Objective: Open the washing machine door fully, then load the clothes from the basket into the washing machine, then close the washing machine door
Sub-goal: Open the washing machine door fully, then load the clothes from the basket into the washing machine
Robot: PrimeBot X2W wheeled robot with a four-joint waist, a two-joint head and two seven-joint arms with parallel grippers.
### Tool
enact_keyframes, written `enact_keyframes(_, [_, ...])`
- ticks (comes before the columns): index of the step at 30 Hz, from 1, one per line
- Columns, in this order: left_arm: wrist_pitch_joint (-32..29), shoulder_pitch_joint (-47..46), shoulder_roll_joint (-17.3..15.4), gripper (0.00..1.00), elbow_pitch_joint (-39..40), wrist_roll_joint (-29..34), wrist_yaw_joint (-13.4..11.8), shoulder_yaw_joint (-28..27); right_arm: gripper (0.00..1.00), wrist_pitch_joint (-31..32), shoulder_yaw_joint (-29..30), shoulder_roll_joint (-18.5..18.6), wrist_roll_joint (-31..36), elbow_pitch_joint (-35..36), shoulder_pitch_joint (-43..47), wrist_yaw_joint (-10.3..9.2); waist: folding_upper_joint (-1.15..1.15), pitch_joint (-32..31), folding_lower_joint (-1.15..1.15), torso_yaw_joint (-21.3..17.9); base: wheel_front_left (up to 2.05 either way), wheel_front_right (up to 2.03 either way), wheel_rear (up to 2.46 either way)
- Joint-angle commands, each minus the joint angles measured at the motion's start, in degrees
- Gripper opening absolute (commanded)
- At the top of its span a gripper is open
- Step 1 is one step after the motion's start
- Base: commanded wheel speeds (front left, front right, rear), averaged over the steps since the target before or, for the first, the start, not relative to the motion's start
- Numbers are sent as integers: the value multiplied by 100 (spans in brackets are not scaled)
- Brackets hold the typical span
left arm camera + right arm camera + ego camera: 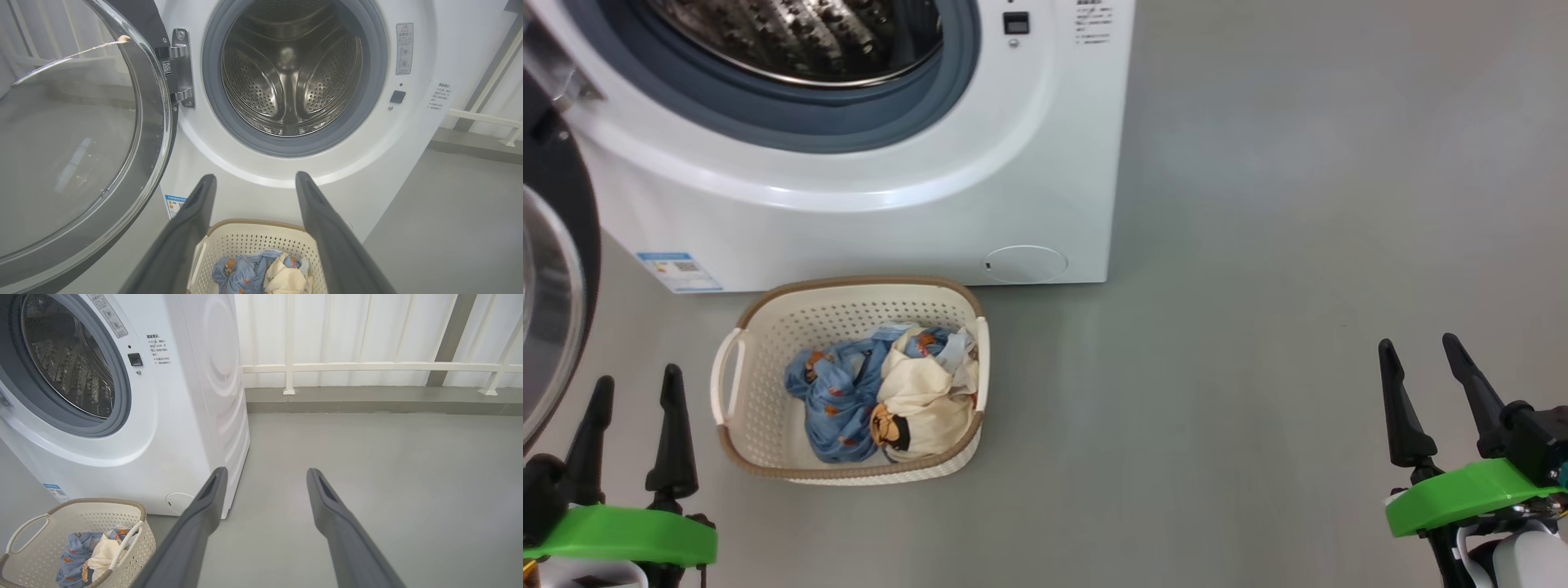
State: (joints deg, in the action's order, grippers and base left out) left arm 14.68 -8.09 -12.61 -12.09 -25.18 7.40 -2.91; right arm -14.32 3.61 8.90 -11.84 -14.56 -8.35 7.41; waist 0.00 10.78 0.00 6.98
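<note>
Door open, drum bare, the clothes [882,400] waiting in the basket [849,286].

The washing machine door [81,134] stands wide on its left hinge, clearing the mouth of the washing machine [849,220]. The basket sits on the floor [1258,327] just below that opening, which should keep the lift short (the garments bunch toward its right wall). The left gripper [637,376] and right gripper [1417,341] are both spread and empty. There is free floor to the right; the door's rim seems close beside the left gripper, though depth is hard to judge.
</note>
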Motion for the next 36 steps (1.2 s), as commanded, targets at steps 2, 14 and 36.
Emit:
enact_keyframes(2, [32, -47, -242, 100, 138, -85, 9, -102, 100, -68, -115, 11, -97, 193, 67, 8, 0, -36, 0, -193, 0, 0, 0])
enact_keyframes(14, [32, 178, -246, 100, 343, -271, 9, 141, 100, -68, -143, -34, -135, 184, 269, 8, 0, -257, 0, -448, 0, 0, 0])
enact_keyframes(36, [32, 270, -337, 100, 329, -299, 9, 356, 100, -68, -225, -24, -178, 183, 329, 8, 0, -352, 0, -440, 0, 0, 0])
